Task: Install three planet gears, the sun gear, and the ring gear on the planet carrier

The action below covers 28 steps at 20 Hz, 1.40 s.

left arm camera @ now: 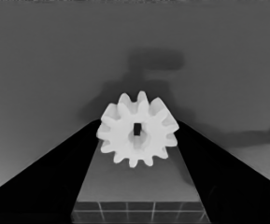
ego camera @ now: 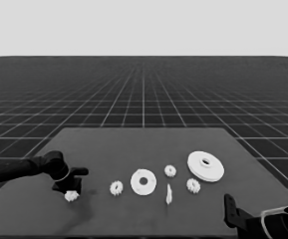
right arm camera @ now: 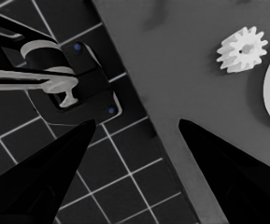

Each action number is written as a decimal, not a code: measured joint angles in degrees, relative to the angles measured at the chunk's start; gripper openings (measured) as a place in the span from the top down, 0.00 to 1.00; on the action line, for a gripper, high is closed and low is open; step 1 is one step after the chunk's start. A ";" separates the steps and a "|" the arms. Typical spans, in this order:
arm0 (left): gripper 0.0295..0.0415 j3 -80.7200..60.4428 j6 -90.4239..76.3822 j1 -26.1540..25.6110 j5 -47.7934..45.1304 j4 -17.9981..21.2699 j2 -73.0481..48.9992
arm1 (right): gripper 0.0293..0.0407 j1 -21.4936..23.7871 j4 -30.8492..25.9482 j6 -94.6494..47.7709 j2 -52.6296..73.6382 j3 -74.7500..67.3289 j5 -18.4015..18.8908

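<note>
My left gripper (ego camera: 70, 189) is over the table's left end, shut on a small toothed planet gear (ego camera: 72, 195). In the left wrist view this gear (left arm camera: 138, 129) fills the gap between the left gripper's (left arm camera: 139, 124) fingertips, touching both; whether it rests on the table I cannot tell. The planet carrier, the smaller round part (ego camera: 143, 181), lies flat mid-table with nothing on it. Three more gears (ego camera: 116, 187) (ego camera: 170, 171) (ego camera: 193, 185) lie loose around it. The ring gear, the larger round part (ego camera: 205, 166), sits to the right. My right gripper (ego camera: 230, 209) is parked open at the lower right corner.
A thin white piece (ego camera: 169, 194) lies just right of the smaller round part. The right wrist view shows one gear (right arm camera: 242, 49) near the table's edge, the right gripper (right arm camera: 137, 122) over that edge, and dark machinery (right arm camera: 64, 79) beyond it.
</note>
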<state>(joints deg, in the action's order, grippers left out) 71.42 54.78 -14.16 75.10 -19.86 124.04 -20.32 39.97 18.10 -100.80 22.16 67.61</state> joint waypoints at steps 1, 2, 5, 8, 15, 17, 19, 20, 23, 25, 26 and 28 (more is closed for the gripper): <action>0.86 0.00 0.00 0.00 0.00 0.00 0.00 | 0.19 0.00 0.00 0.00 0.00 0.00 0.00; 0.86 0.01 0.00 0.00 0.00 -0.01 0.00 | 0.19 0.00 0.00 0.00 0.00 0.00 0.00; 0.86 -4.36 1.03 4.34 3.49 3.56 -2.17 | 0.19 0.00 0.00 0.00 0.00 0.00 0.00; 0.86 -7.47 1.63 11.29 7.33 8.83 -3.89 | 0.19 0.00 0.00 0.00 0.00 0.00 0.00; 0.86 -13.33 22.98 13.22 12.31 7.95 5.07 | 0.19 0.00 0.00 0.00 0.00 0.00 0.00; 0.86 -6.26 36.23 13.44 15.26 8.38 31.08 | 0.19 0.00 0.00 0.00 0.00 0.00 0.00; 0.86 2.34 35.32 13.47 15.00 8.76 40.04 | 0.19 0.00 0.00 0.00 0.00 0.00 0.00; 0.86 4.61 34.74 13.47 14.87 8.83 41.85 | 0.19 0.00 0.00 0.00 0.00 0.00 0.00; 0.86 7.38 33.92 13.44 14.71 8.91 43.82 | 0.19 0.00 0.00 0.00 0.00 0.00 0.00; 0.86 9.48 32.48 9.55 14.35 4.78 44.42 | 0.19 0.00 0.00 0.00 0.00 0.00 0.00; 0.86 10.98 31.43 6.88 13.91 2.39 44.73 | 0.19 0.00 0.00 0.00 0.00 0.00 0.00; 0.86 12.72 30.25 4.64 13.29 0.29 45.11 | 0.19 0.00 0.00 0.00 0.00 0.00 0.00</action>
<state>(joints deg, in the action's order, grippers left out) 84.14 85.03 -9.53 88.39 -19.57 169.14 -20.32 39.97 18.10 -100.80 22.16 67.61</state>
